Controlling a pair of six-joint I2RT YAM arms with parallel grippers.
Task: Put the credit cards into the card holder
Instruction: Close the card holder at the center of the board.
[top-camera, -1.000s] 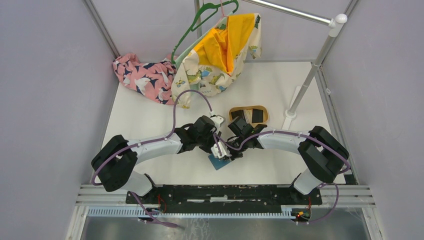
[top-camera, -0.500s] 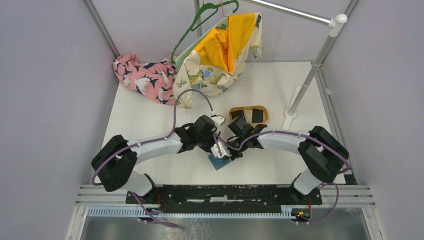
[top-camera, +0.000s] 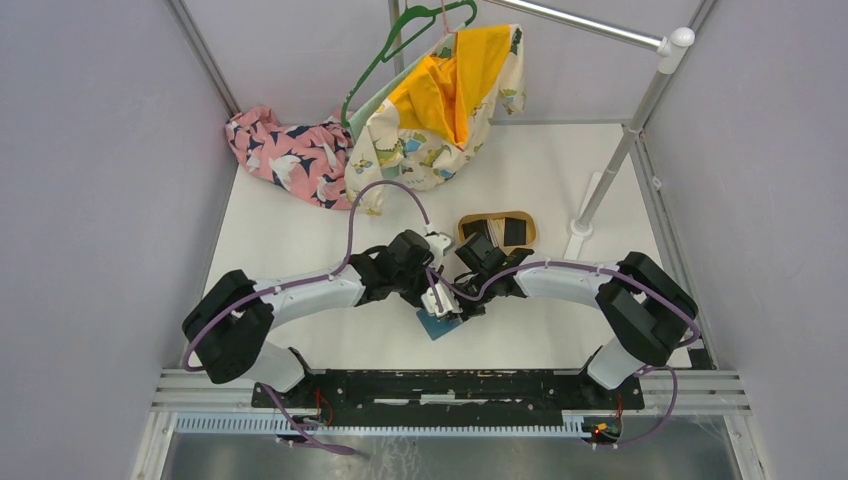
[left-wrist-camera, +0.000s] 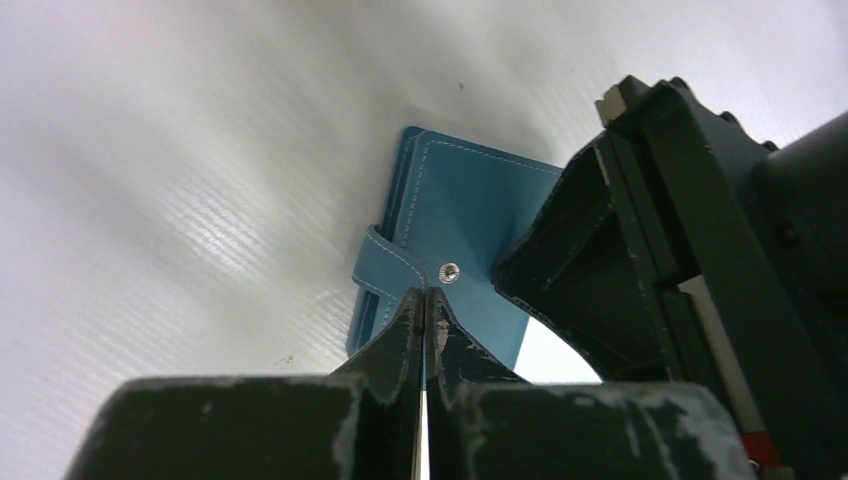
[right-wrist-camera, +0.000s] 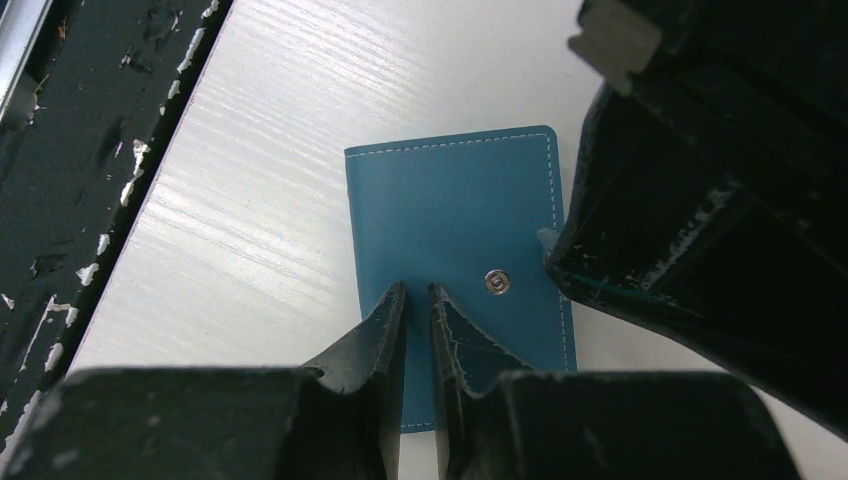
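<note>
The card holder (right-wrist-camera: 455, 250) lies flat and folded shut on the counter (top-camera: 290, 240), with its snap tab (left-wrist-camera: 385, 268) unbuttoned. No card is in it yet. The credit cards (top-camera: 515, 232), dark and pale ones, are in the oval wooden tray (top-camera: 498, 214), which stands well apart from the card holder, on its far side as seen from the arm bases.

Both hands are low over the card holder. The left hand (left-wrist-camera: 425, 300) has its fingers pressed fully together, and their tips are right at the snap tab. I cannot tell if the tab is caught between them. The right hand (right-wrist-camera: 415, 292) has its tips on or just above the cover beside the snap, with only a narrow gap between the fingers and nothing in it.

I judge the step in hand to be opening the card holder, which comes before any card is fetched. The next move probably calls for opening the cover, while the right hand keeps the body down so that the light holder does not lift or slide.

Compared with one second ago, the arms, the card holder and the tray are in the same places. Only the left hand's fingers have come together.
</note>
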